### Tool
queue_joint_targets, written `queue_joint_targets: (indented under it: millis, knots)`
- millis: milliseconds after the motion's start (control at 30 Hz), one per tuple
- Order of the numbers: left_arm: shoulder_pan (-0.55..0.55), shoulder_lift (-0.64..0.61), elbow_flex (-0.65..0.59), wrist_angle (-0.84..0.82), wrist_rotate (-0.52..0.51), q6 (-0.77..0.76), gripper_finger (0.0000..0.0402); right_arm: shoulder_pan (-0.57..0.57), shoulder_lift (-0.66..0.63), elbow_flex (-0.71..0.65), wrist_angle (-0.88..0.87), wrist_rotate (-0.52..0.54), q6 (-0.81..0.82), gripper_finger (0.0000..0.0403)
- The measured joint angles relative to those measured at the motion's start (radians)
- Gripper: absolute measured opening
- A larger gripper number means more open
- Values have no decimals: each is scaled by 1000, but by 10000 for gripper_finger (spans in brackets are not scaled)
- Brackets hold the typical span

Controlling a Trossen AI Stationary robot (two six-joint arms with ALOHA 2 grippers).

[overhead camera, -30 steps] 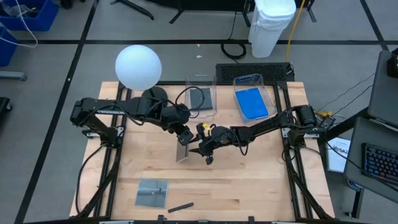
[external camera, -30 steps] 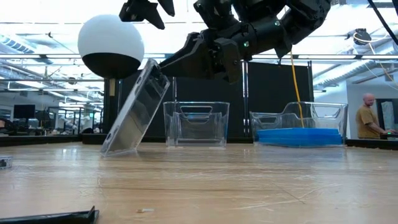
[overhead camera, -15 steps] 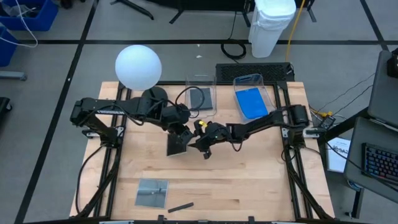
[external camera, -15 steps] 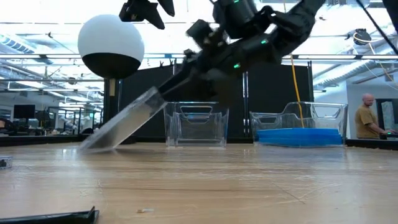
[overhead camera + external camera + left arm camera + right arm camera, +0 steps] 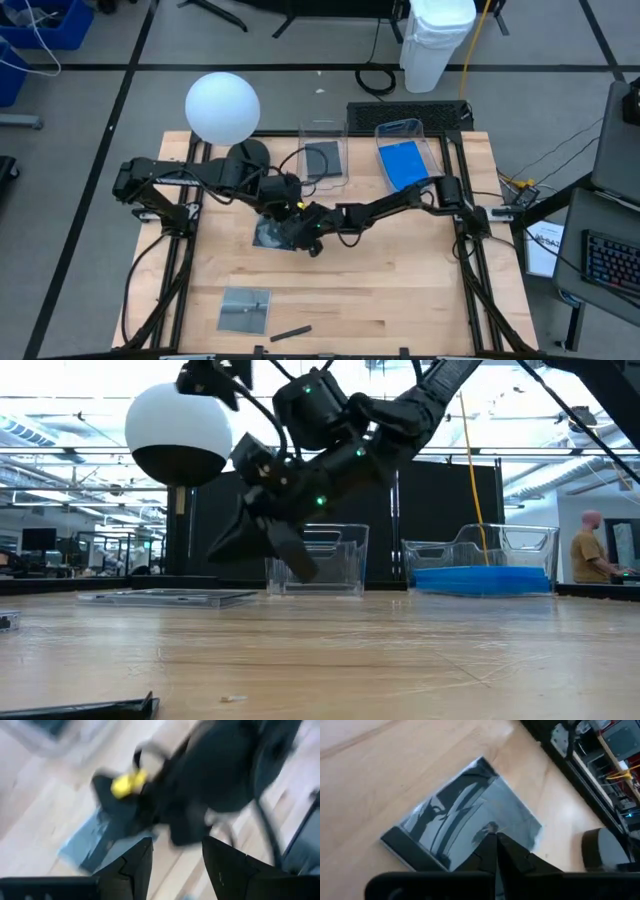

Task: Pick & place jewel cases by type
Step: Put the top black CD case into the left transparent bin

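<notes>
A dark case (image 5: 271, 232) lies flat on the table (image 5: 400, 290) in front of the dark tub (image 5: 323, 160), and both grippers crowd over it. The right gripper (image 5: 495, 851) has its fingers pressed together, tips just above the case's face, not touching it; this gripper holds nothing. The left gripper (image 5: 176, 862) hovers just behind the case on the dark tub's side, fingers spread with nothing between them; its view is smeared, so how near it sits to the case edge is hard to judge.

The dark tub already holds one dark case, and the blue tub (image 5: 408, 158) beside it holds blue cases (image 5: 404, 164), so sorting is well along. A second dark case (image 5: 245, 309) lies flat well forward of the dark tub, near the table's front edge, next to a stick (image 5: 290, 332).

A flat case offers little edge for a pinch, so lifting this one will likely need it tipped or slid first.
</notes>
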Motion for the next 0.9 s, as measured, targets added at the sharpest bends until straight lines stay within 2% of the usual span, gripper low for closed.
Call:
queue_joint_targets:
  millis: [133, 233, 400, 667, 767, 900]
  knots:
    - [-13, 0, 0, -130, 25, -18, 175, 23, -14, 0, -91, 3, -1, 14]
    - [-27, 0, -10, -182, -11, -95, 175, 47, -23, 1, -200, 1, -48, 30]
    - [-46, 0, -91, -267, -12, -211, 175, 86, -22, 1, -308, 7, -82, 96]
    - [-30, -11, -342, -249, 36, -318, 175, 116, -20, 0, -227, 160, -163, 204]
    - [-23, -42, -421, -203, 20, -354, 174, 97, -20, 0, -207, 160, -170, 222]
    - [3, -90, -553, -50, 30, -391, 174, 70, -20, 0, -207, 160, -169, 227]
